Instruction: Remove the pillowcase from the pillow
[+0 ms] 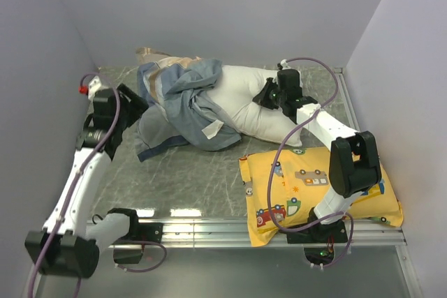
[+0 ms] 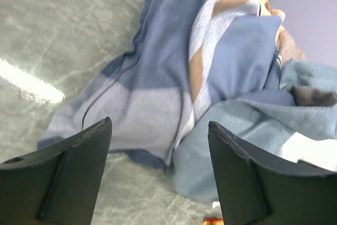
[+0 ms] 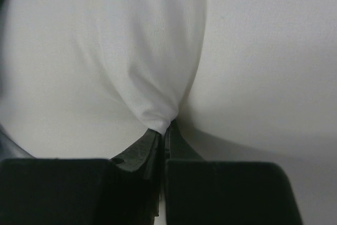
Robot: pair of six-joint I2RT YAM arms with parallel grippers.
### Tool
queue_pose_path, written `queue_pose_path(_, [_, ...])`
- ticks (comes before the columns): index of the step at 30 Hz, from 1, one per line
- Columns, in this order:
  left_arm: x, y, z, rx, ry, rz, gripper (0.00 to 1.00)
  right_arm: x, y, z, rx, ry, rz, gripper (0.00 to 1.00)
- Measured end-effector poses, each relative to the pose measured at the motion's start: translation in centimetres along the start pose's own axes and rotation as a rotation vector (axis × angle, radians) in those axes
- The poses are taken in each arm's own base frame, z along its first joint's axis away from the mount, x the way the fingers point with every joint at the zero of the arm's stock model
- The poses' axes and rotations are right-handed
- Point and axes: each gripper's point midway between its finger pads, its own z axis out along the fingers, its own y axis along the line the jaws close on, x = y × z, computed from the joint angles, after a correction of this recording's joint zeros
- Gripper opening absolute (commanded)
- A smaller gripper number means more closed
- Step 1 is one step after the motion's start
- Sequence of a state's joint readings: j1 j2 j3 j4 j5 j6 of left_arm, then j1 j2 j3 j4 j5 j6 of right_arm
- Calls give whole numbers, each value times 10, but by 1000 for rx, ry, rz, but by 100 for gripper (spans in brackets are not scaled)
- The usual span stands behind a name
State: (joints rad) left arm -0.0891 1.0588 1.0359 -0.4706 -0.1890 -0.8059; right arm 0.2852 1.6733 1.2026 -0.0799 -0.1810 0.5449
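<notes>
Op: While I watch remotely, the left end effector (image 2: 158,148) stands open and empty above the pillowcase (image 2: 158,77).
Obs: And the other arm?
Op: Right end effector (image 3: 166,130) is clamped on a fold of the pillow (image 3: 131,51). Pillowcase bunched over its left end, on the surface (image 1: 188,172).

Blue-grey striped pillowcase (image 1: 178,102), plain white pillow (image 1: 255,106)
</notes>
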Motion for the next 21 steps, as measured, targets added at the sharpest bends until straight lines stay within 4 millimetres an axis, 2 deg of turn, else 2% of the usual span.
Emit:
queue_pose_path(3, [23, 17, -4, -1, 5, -38, 78, 0, 0, 0, -1, -1, 0, 0])
queue_pose_path(5, [49, 36, 2, -31, 40, -53, 78, -1, 0, 0, -1, -1, -1, 0])
queue_pose_path(8, [100, 80, 15, -124, 126, -74, 79, -1, 1, 0, -1, -1, -4, 0])
queue_pose_path(11, [127, 104, 20, -164, 158, -92, 80, -1, 0, 0, -1, -1, -8, 0])
queue_pose_path(13, [131, 106, 24, -156, 157, -96, 80, -1, 0, 0, -1, -1, -10, 0])
queue_pose_path(17, [130, 94, 40, -112, 136, -98, 82, 0, 0, 0, -1, 0, -11, 0])
queue_pose_path(21, [137, 92, 59, -106, 137, -85, 76, 0, 1, 0, -2, 0, -13, 0])
